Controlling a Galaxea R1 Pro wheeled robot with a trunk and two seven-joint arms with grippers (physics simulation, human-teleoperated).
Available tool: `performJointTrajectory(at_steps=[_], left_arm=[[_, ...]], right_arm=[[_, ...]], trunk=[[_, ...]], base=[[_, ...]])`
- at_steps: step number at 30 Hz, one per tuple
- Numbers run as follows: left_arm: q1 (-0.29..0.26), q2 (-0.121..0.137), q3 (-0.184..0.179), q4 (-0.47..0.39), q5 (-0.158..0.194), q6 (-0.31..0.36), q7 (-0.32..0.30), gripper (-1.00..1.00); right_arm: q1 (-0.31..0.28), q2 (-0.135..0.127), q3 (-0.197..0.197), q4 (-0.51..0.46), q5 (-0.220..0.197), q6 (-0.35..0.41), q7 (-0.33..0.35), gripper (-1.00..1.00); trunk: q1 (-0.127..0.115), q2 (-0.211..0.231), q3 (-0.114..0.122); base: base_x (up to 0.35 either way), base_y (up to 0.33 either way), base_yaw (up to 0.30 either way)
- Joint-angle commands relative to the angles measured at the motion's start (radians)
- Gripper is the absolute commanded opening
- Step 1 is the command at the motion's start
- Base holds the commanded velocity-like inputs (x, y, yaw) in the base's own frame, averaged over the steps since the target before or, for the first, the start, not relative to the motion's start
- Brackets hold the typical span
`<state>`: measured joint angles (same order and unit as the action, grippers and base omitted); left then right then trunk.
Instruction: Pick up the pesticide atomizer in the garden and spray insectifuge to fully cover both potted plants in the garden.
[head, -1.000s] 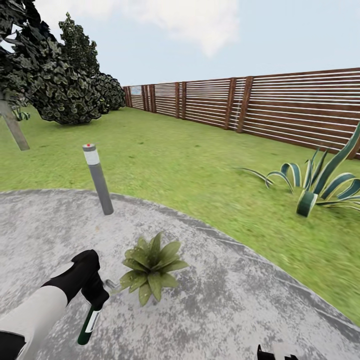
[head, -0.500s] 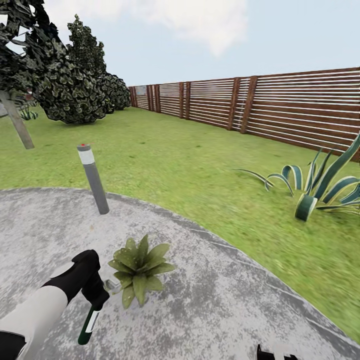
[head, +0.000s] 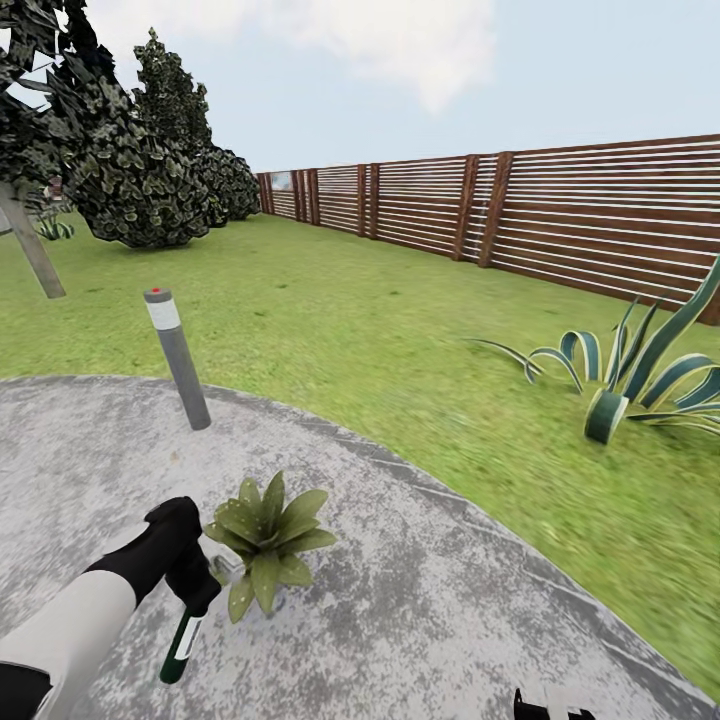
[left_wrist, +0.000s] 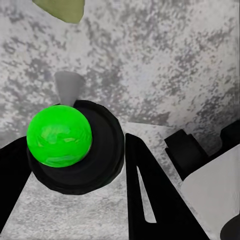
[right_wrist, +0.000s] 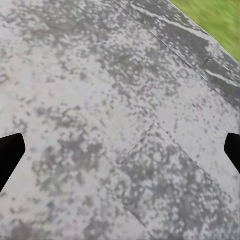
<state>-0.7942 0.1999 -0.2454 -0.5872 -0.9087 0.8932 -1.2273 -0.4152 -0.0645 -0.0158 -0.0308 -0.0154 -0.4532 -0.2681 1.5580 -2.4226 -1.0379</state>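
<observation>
The atomizer (head: 183, 640) is already in my left gripper (head: 190, 590), nozzle just beside the potted plant (head: 262, 540) on the near patio (head: 450, 600), so I judge pickup done and spraying underway or about to begin, the second plant still left. My left fingers (left_wrist: 150, 195) clamp the bottle under its green cap (left_wrist: 59, 135). My right gripper (right_wrist: 120, 150) hangs spread wide and empty over the paving.

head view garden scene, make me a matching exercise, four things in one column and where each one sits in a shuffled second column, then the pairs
Things:
1. potted plant
2. grey bollard light
3. striped-leaf plant
4. pesticide atomizer

Places:
A. on the lawn, in front of the wooden fence
B. in the left gripper, hanging below it
C. near the patio edge, by the grass
D. on the patio, right beside the left gripper

Pairs: 1-D, 2-C, 3-A, 4-B
</observation>
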Motion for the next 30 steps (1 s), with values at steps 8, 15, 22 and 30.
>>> performJointTrajectory(at_steps=[8, 15, 22, 30], left_arm=[[0.021, 0.016, 0.031, 0.052, -0.004, 0.003, 0.064, -1.00], [0.029, -0.025, 0.128, 0.044, -0.003, 0.004, 0.157, -1.00], [0.022, -0.039, 0.129, 0.047, -0.007, 0.012, 0.134, -1.00], [0.030, -0.035, 0.128, 0.057, -0.010, 0.056, 0.129, -1.00]], right_arm=[[-0.001, 0.000, -0.001, 0.001, -0.002, -0.004, 0.000, 1.00], [-0.001, 0.000, -0.001, 0.002, -0.001, -0.002, 0.001, 1.00], [-0.001, 0.002, 0.000, 0.002, 0.000, -0.002, 0.002, 1.00], [-0.001, 0.002, -0.001, 0.000, -0.003, -0.002, 0.002, 1.00]], trunk=[[0.000, 0.000, -0.001], [0.000, 0.000, -0.001], [0.000, 0.000, -0.001], [0.000, 0.000, -0.006]], base=[[0.000, 0.000, 0.000], [0.000, 0.000, 0.000], [0.004, 0.000, 0.000], [0.171, 0.000, 0.000]])
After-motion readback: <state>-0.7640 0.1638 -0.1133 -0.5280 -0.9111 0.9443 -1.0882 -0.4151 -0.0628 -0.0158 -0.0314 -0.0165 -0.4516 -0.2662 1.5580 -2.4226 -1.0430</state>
